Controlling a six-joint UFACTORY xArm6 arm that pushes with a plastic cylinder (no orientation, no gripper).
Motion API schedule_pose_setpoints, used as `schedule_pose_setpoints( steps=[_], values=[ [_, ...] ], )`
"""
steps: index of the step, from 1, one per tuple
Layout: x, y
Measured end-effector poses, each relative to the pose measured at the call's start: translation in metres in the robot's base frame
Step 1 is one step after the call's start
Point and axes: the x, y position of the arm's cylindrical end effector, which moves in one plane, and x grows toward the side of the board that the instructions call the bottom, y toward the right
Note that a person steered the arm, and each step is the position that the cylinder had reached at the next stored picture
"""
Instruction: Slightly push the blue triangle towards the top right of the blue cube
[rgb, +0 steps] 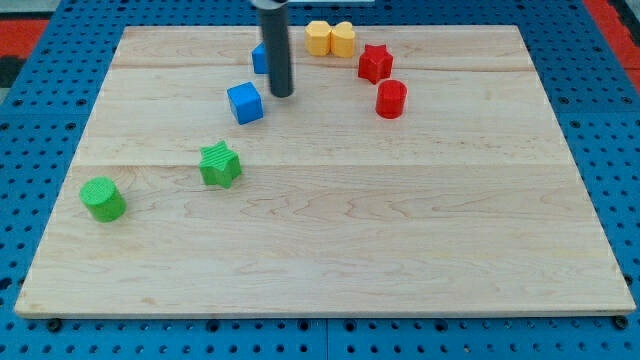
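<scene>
Camera view puts my tip (282, 94) just right of the blue cube (245, 103); we see the blue triangle (259, 58) half-hidden behind the rod, above the cube. No pincer exists here.

A pale wooden worktop (330, 240) fills most of the view, made of long planks laid side by side, with their seams running left to right and a fine grain along them. Its edges narrow toward the far side. The wood is evenly lit, with only soft, short shadows. Under and around it lies a blue perforated base (610, 150), dotted with regular rows of small holes, showing on the left, on the right and along the near edge. At the far left corner a red patch (30, 25) sits beyond the blue, and another at the far right.
</scene>
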Motion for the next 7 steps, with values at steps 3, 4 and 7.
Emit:
schedule_pose_setpoints(
  steps=[3,4,7],
  values=[
    [-0.076,0.003],
    [-0.075,-0.023],
    [-0.083,-0.055]
  ],
)
